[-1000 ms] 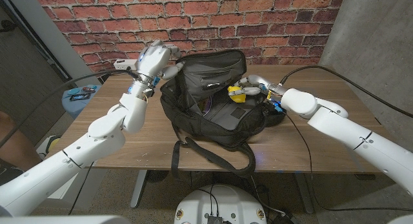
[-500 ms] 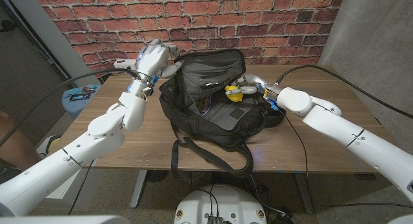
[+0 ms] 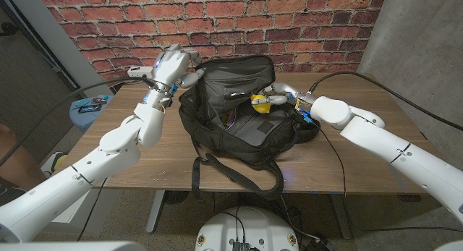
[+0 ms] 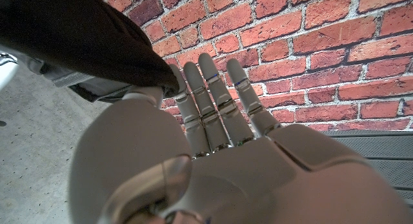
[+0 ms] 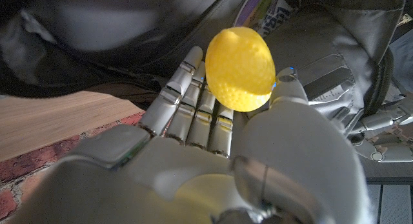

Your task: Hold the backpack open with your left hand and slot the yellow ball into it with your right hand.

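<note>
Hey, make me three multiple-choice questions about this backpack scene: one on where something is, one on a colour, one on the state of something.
1. Where is the yellow ball?
A. Lying on the bare table
B. In the right hand, at the backpack's opening
C. In the left hand

2. What colour is the backpack?
A. Black
B. Red
C. Blue

3. What is the left hand doing?
A. Hanging free above the table
B. Holding the ball
C. Holding the backpack's upper edge

Answers: 1 B, the right wrist view shows the ball against the right hand's fingers, the open bag beyond. 2 A, black fabric throughout. 3 C, the left wrist view shows dark fabric pinched at the thumb.
</note>
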You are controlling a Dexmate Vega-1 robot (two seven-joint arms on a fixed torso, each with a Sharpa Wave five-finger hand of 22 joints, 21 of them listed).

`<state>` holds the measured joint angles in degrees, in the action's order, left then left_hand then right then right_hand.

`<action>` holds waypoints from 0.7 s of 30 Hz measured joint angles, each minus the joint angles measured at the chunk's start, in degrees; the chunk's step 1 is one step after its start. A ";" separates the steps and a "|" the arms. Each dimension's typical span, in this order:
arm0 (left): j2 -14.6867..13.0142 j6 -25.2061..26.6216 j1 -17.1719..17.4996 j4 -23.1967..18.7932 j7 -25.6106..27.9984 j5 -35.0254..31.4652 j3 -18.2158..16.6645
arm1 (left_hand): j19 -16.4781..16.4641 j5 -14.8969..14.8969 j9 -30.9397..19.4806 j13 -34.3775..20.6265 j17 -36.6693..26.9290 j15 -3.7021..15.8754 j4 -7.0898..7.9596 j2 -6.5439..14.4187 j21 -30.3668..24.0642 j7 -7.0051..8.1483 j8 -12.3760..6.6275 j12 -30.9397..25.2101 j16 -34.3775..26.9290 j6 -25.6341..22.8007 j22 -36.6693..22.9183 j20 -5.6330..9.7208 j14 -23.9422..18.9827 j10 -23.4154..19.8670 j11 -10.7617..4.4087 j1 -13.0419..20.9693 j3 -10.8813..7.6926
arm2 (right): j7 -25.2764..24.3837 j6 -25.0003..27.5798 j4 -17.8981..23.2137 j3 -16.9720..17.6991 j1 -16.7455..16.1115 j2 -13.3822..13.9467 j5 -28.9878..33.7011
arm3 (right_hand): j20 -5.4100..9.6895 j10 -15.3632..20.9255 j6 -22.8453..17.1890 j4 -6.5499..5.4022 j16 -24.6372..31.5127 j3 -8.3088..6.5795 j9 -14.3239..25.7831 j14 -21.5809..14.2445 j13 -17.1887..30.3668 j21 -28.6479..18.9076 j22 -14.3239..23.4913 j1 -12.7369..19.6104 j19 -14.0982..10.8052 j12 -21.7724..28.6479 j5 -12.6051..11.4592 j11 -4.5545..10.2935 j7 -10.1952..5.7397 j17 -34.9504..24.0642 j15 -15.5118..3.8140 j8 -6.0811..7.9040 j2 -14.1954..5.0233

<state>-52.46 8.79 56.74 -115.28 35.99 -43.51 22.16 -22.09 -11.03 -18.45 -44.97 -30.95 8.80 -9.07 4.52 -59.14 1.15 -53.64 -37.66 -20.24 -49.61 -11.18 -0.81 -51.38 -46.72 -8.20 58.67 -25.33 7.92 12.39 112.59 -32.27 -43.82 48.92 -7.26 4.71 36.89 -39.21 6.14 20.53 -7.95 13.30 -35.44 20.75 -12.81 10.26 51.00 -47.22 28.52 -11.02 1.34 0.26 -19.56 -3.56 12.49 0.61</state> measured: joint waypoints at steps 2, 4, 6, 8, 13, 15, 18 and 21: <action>0.02 -0.05 -0.09 0.08 0.02 0.01 0.08 | 0.00 0.00 0.00 0.00 0.00 0.00 0.00 0.02 0.00 0.00 0.00 0.00 0.29 0.00 0.00 0.00 0.00 0.00 0.00 0.02 0.00 | 0.30 0.09 0.20 0.11 0.05 0.22 -0.27 | -0.30 -0.97 0.37 -0.36 0.00 0.34 0.00 0.31 -0.19 0.03 0.00 -0.82 0.30 -0.70 0.00 -0.24 0.37 0.00 0.31 -0.20 0.28; 0.04 -0.10 -0.21 0.16 0.04 0.02 0.16 | 0.00 0.00 0.00 0.00 0.00 0.00 0.00 0.03 0.00 0.00 0.01 0.00 0.33 0.00 0.00 0.00 0.00 0.00 0.00 0.02 0.00 | 0.79 0.21 0.38 0.18 0.14 0.48 -0.62 | -0.65 -1.68 1.04 -0.70 -0.41 0.69 0.00 1.05 -0.31 0.35 0.00 -1.58 0.65 -1.13 0.00 -0.47 0.61 0.00 0.23 -0.36 0.30; 0.05 -0.13 -0.29 0.21 0.04 0.03 0.23 | 0.00 0.00 0.00 0.00 0.00 0.00 0.00 0.06 0.00 -0.11 -0.02 0.00 0.33 0.12 0.00 0.00 0.00 0.00 0.00 0.06 0.00 | 1.03 0.27 0.48 0.21 0.19 0.60 -0.79 | -0.59 -2.16 1.58 -0.92 -0.62 0.91 0.00 1.45 -0.49 0.35 0.00 -2.45 1.25 -1.60 0.00 -0.82 0.76 0.00 0.39 -0.45 0.41; 0.06 -0.14 -0.35 0.27 0.04 0.03 0.30 | 0.00 0.00 -0.01 0.00 0.01 0.00 0.00 0.07 0.00 -0.11 -0.21 0.00 0.33 0.12 0.00 0.00 0.00 0.00 0.00 0.07 0.00 | 1.54 0.37 0.68 0.26 0.33 0.87 -1.09 | -0.94 -2.58 1.99 -0.93 -0.84 1.56 0.00 2.09 -0.57 0.35 0.00 -3.07 1.55 -2.06 0.00 -1.24 1.18 0.00 0.44 -0.45 0.73; 0.10 -0.14 -0.44 0.33 0.07 0.04 0.43 | 0.23 0.01 -0.02 -0.30 0.01 0.00 0.00 0.08 0.00 -0.23 -0.22 0.00 0.33 -0.01 0.00 -0.23 0.00 -0.01 0.00 0.08 0.00 | 2.49 0.44 0.84 0.27 0.59 1.28 -1.66 | -1.53 -3.58 2.91 -1.33 -1.27 1.94 -0.27 3.02 -0.83 0.84 0.00 -3.91 2.15 -2.89 0.00 -1.63 1.48 0.00 0.47 -0.84 0.62; 0.11 -0.14 -0.45 0.33 0.08 0.04 0.45 | 0.25 0.01 -0.02 -0.30 0.01 0.00 0.00 0.08 0.00 -0.24 -0.23 0.00 0.32 -0.02 0.00 -0.20 0.00 -0.19 -0.02 0.08 0.00 | 2.77 0.44 0.85 0.28 0.65 1.39 -1.83 | -1.53 -3.88 3.22 -1.33 -1.27 1.95 -0.27 3.22 -0.82 0.84 0.00 -4.19 2.15 -3.11 0.00 -1.93 1.78 0.01 0.67 -0.84 0.65; 0.12 -0.14 -0.46 0.34 0.09 0.04 0.49 | 0.43 0.01 -0.07 -0.29 0.01 0.00 0.00 0.09 0.00 -0.23 -0.23 0.00 0.32 -0.02 -0.01 -0.02 0.00 -0.14 -0.09 0.09 0.00 | 3.35 0.43 0.85 0.28 0.77 1.56 -2.22 | -1.53 -3.99 3.22 -1.50 -1.49 2.11 -0.27 3.22 -0.96 0.84 0.00 -4.28 2.15 -3.33 -0.23 -2.04 1.78 0.01 0.67 -0.84 0.55; 0.12 -0.14 -0.47 0.34 0.10 0.05 0.50 | 0.43 0.01 -0.11 -0.29 0.01 0.00 0.00 0.09 -0.27 -0.23 -0.22 0.00 0.32 -0.02 0.00 -0.02 0.00 -0.06 -0.15 0.09 0.00 | 3.65 0.38 0.86 0.30 0.82 1.68 -2.50 | -1.75 -4.22 3.52 -1.57 -1.49 2.19 -0.27 3.22 -1.12 0.84 0.00 -4.28 2.36 -3.33 -0.22 -1.81 2.09 0.01 0.67 -0.84 0.55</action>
<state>-52.33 8.65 56.27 -114.94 36.09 -43.46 22.66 -21.66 -11.02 -18.55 -45.27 -30.94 8.80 -9.07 4.61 -59.42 0.91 -53.86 -37.66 -19.92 -49.63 -11.18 -0.83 -51.38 -46.78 -8.35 58.76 -25.32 11.57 12.77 113.45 -31.97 -43.00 50.59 -9.76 2.96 32.68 -35.69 4.57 19.03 -5.76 13.03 -32.22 19.62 -11.97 10.26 46.72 -44.86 25.19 -11.25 -0.47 2.34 -19.55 -2.89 11.65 1.16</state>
